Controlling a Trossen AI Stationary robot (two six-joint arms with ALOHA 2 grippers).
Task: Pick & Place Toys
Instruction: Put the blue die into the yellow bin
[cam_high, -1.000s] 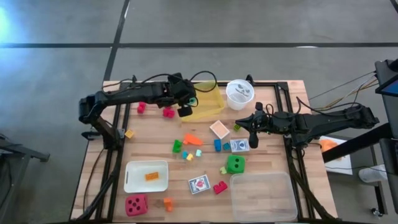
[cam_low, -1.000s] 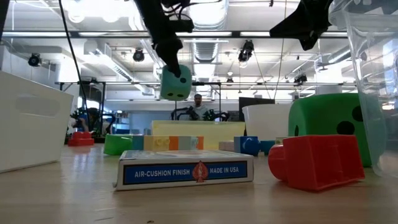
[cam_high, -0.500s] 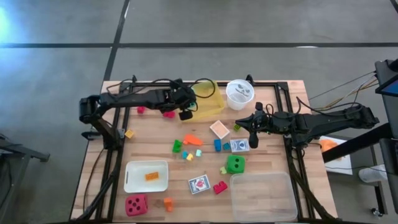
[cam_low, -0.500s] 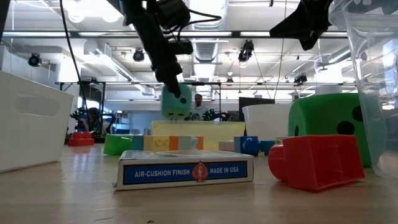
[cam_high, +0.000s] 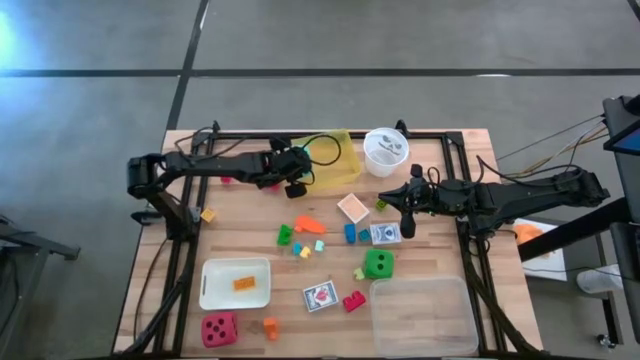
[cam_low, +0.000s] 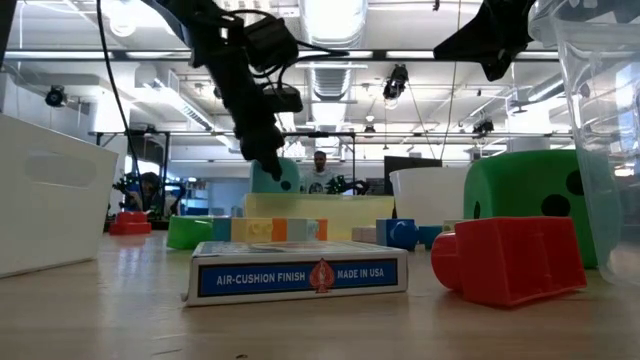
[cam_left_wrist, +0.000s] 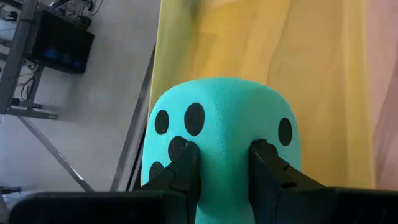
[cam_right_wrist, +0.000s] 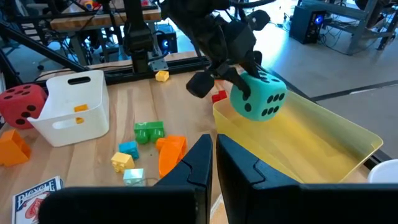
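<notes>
Low view: the left tool (cam_low: 268, 160), pinching the teal die (cam_low: 277, 175), has dropped toward the yellow tray (cam_low: 330, 207); release seems close. Right tool (cam_high: 407, 218) waits shut above the worktop (cam_high: 250, 235).

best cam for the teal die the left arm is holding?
Right wrist view: the whole teal die shows, clamped in the left gripper above the yellow tray. Left wrist view is close but the fingers cover part. Low view shows it partly behind the arm; high view hides it almost fully.
</notes>
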